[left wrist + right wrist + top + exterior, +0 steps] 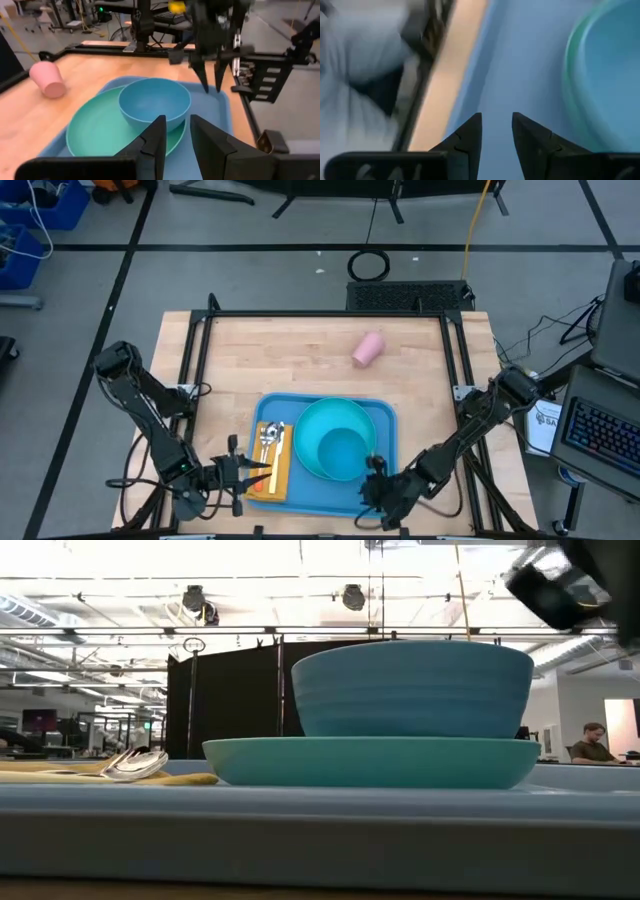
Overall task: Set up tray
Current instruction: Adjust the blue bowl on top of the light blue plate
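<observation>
A pale pink plastic cup (pixel 368 348) lies on its side on the bare light wooden tabletop (pixel 270 355), well apart from everything else, toward the far edge. Black metal framing (pixel 330 313) runs around the table.

The large light-blue rectangular plastic tray (pixel 385 418) with rounded corners and a raised rim sits at the near middle of the table. On it rests a round turquoise plate (pixel 312 450), and inside the plate stands a deeper blue bowl (pixel 343 454), set toward the right side of the plate. Both look empty in the left wrist view. At the tray's left end lies a yellow-orange rectangular napkin (pixel 272 465) with shiny metal cutlery (pixel 269 437) on top of it; the low view shows the rounded metal ends resting on the napkin beside the plate.

The left gripper (pixel 245 473) hovers at the tray's near left corner, just beside the napkin, its fingers a narrow gap apart and holding nothing. The right gripper (pixel 376 470) hangs over the tray's near right part, next to the plate's rim, fingers likewise narrowly parted and empty.
</observation>
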Available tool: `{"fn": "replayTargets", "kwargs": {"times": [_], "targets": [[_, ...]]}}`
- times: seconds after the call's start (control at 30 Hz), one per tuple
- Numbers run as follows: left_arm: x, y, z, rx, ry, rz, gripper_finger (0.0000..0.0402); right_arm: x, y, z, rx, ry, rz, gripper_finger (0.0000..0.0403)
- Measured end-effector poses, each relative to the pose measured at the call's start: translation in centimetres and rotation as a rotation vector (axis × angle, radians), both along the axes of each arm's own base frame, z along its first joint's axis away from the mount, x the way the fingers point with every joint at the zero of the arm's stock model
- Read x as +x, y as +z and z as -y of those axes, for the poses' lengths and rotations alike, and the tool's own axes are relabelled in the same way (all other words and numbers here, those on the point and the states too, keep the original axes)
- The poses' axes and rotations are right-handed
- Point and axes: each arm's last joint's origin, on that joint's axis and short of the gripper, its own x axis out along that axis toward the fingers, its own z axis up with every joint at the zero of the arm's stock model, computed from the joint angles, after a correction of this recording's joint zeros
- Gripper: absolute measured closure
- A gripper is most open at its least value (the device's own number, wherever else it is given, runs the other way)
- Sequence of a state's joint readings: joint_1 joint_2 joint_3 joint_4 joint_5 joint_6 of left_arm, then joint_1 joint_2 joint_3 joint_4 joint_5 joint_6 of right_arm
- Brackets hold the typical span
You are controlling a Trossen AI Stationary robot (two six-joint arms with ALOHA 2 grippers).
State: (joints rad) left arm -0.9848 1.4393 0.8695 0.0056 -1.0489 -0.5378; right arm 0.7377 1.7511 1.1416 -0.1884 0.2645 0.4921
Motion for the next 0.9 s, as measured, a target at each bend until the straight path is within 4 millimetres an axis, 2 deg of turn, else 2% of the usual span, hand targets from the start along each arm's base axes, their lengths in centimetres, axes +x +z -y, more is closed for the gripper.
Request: {"fn": "replayTargets", "kwargs": {"times": [0.1,0.2,0.5,0.9], "targets": [[0.0,0.1,0.1,-0.049,0.01,0.013,0.0309,-0.4,-1.7,0.3,-0.086,-0.046,-0.157,0.0311],[0.0,0.2,0.1,-0.077,0.012,0.021,0.0309,-0.5,-2.6,0.5,-0.137,-0.04,-0.198,0.0311],[-0.1,0.1,0.2,-0.119,0.012,0.022,0.0309,0.5,-1.4,1.1,-0.218,0.041,-0.115,0.0285],[-0.6,0.1,0.6,-0.175,0.004,0.024,0.0309,1.8,-1.3,2.6,-0.354,0.082,-0.061,0.0226]]}}
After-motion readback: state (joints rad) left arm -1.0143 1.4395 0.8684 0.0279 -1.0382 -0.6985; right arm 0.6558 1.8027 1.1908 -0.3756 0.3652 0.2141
